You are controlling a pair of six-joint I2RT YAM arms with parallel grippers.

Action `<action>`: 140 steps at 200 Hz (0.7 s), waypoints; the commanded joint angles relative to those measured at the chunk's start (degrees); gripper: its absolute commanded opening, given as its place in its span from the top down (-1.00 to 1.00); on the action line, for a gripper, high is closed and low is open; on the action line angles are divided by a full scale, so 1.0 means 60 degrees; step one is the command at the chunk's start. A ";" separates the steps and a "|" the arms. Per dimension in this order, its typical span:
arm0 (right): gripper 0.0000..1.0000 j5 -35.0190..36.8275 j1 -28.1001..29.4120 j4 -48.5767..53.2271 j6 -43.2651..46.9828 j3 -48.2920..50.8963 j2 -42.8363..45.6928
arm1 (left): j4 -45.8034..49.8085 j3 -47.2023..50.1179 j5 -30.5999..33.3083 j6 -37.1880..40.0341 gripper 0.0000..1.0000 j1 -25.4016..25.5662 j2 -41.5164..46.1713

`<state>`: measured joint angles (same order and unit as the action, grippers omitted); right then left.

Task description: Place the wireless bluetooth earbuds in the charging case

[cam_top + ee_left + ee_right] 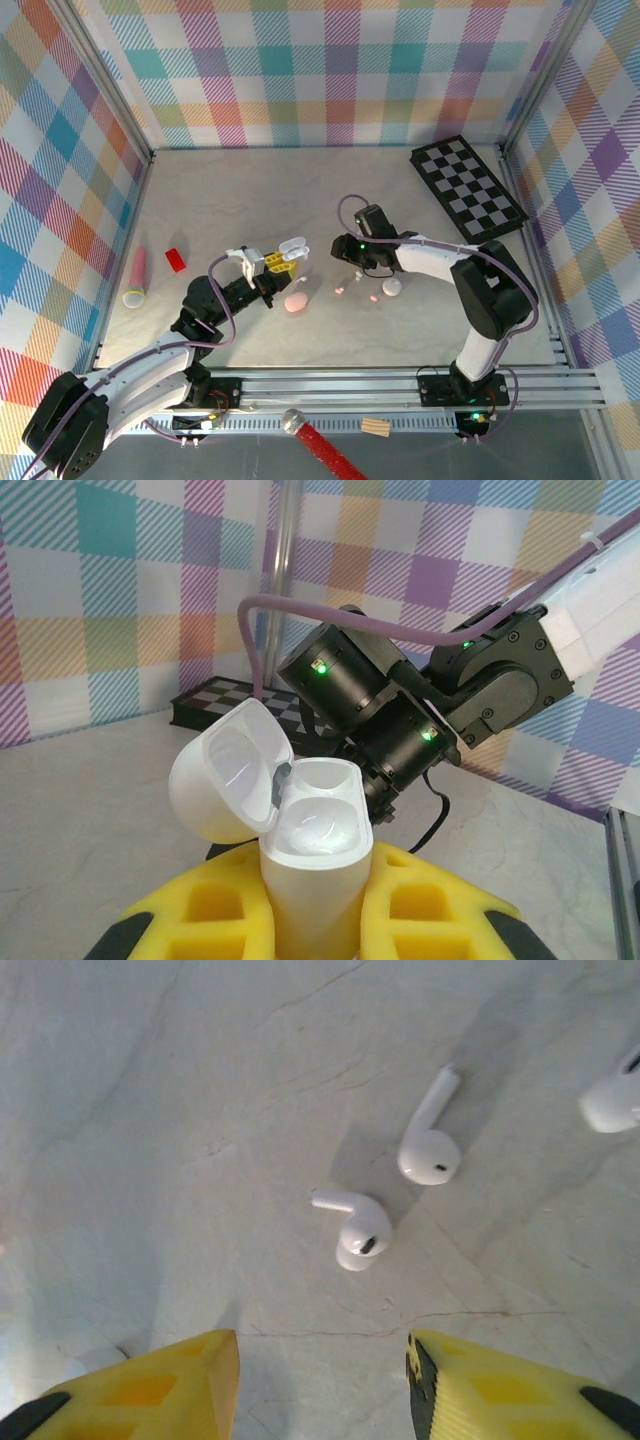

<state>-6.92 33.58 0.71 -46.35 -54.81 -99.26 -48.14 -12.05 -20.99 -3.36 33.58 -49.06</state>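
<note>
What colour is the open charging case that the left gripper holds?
White, inside and out; the left wrist view shows the charging case best.

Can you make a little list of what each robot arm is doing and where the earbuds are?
left end effector: shut on the white case
case lid: open
right end effector: open, holding nothing, over the table
earbuds: white ones, lying apart on the table under the right end effector
pink case: on the table
</note>
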 commanded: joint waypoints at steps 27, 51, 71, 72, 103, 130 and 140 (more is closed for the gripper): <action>0.11 -0.0589 -0.0232 -0.1087 -0.1279 -0.0063 -0.0694 | -0.0306 -0.0262 -0.0335 0.0221 1.00 -0.0075 -0.0044; 0.17 -0.0735 -0.0306 -0.1218 -0.1430 -0.0241 -0.0998 | -0.0166 -0.0262 -0.0347 0.0246 1.00 -0.0075 0.0033; 0.19 -0.0825 -0.0309 -0.1076 -0.1351 -0.0502 -0.1307 | -0.0143 -0.0265 -0.0354 0.0274 1.00 -0.0075 0.0026; 0.19 -0.0840 -0.0309 -0.1081 -0.1347 -0.0518 -0.1317 | -0.0140 -0.0263 -0.0361 0.0277 1.00 -0.0075 0.0029; 0.19 -0.1440 -0.0309 -0.0879 -0.1092 -0.0950 -0.1738 | -0.0133 -0.0276 -0.0393 0.0304 1.00 -0.0073 -0.0011; 0.26 -0.1528 -0.0310 -0.0664 -0.0979 -0.1101 -0.1865 | -0.0110 -0.0269 -0.0399 0.0297 1.00 -0.0075 -0.0005; 0.27 -0.1491 -0.0310 -0.0539 -0.0919 -0.1156 -0.1895 | -0.0119 -0.0261 -0.0393 0.0314 1.00 -0.0075 -0.0010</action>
<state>-14.24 31.83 -4.23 -53.10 -59.86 -109.27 -47.94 -12.16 -22.02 -2.48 33.61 -49.50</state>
